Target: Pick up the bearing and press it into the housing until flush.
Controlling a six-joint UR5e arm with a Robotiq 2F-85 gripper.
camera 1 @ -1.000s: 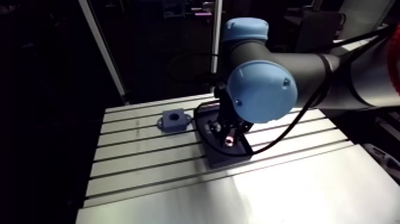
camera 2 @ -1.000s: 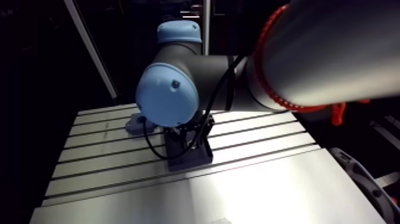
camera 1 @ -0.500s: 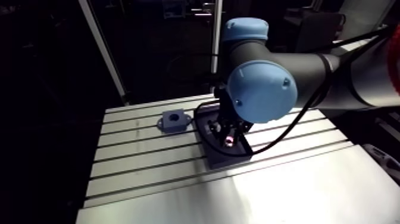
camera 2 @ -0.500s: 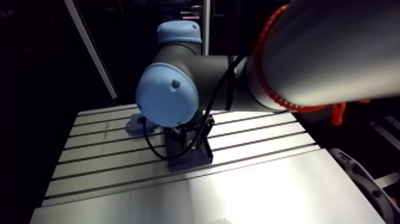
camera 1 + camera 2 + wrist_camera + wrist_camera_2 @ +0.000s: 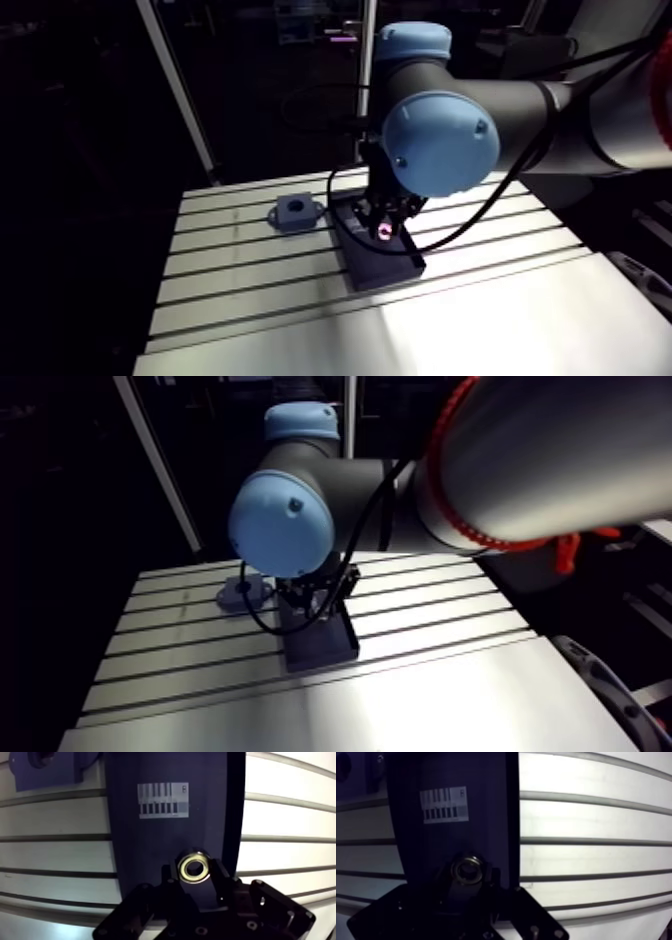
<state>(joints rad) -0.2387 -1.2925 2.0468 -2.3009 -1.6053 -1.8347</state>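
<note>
In the arm view my gripper (image 5: 383, 230) is hanging low over the dark plate (image 5: 392, 266) on the slotted table (image 5: 250, 292), and the housing (image 5: 294, 211) is sitting just left of the plate's far end. In the wrist view my two fingers (image 5: 170, 878) are clamping the bearing (image 5: 195, 859) between them, ring facing up, over the plate near its striped label (image 5: 163, 800); the housing is showing well apart, beyond the plate's far left corner.

The arm is moving, and the arm view is shifting with it. Against the table (image 5: 250, 272), the gripper (image 5: 383, 230), clamped on the bearing (image 5: 196, 868), is rising slightly above the dark plate (image 5: 392, 268).
</note>
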